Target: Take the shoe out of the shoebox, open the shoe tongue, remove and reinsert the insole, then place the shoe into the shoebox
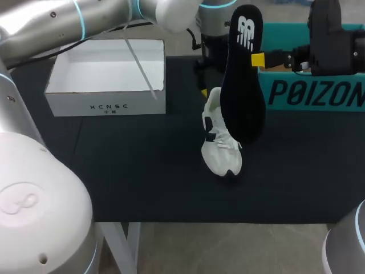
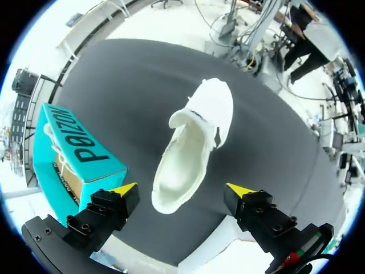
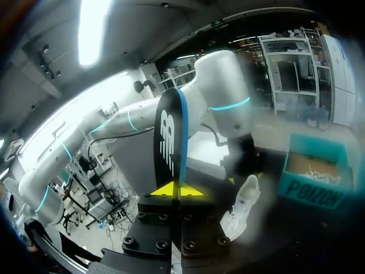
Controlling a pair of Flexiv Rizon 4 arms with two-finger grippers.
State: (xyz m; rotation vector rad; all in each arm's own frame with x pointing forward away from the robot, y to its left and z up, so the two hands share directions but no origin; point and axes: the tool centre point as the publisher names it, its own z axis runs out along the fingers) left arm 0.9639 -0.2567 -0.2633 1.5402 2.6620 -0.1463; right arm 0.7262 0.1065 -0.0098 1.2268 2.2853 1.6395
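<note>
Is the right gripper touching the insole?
Touching: in the right wrist view the insole stands pinched between both yellow tips of the right gripper.

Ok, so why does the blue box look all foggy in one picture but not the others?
Right wrist view: a pale haze, likely glare from the bright lights overhead, washes over the teal box and the white shoe, while the black insole in the right gripper looks crisp. Head view: even light, box plain. Left wrist view: box bright and clear, its edges bent by the fisheye.
</note>
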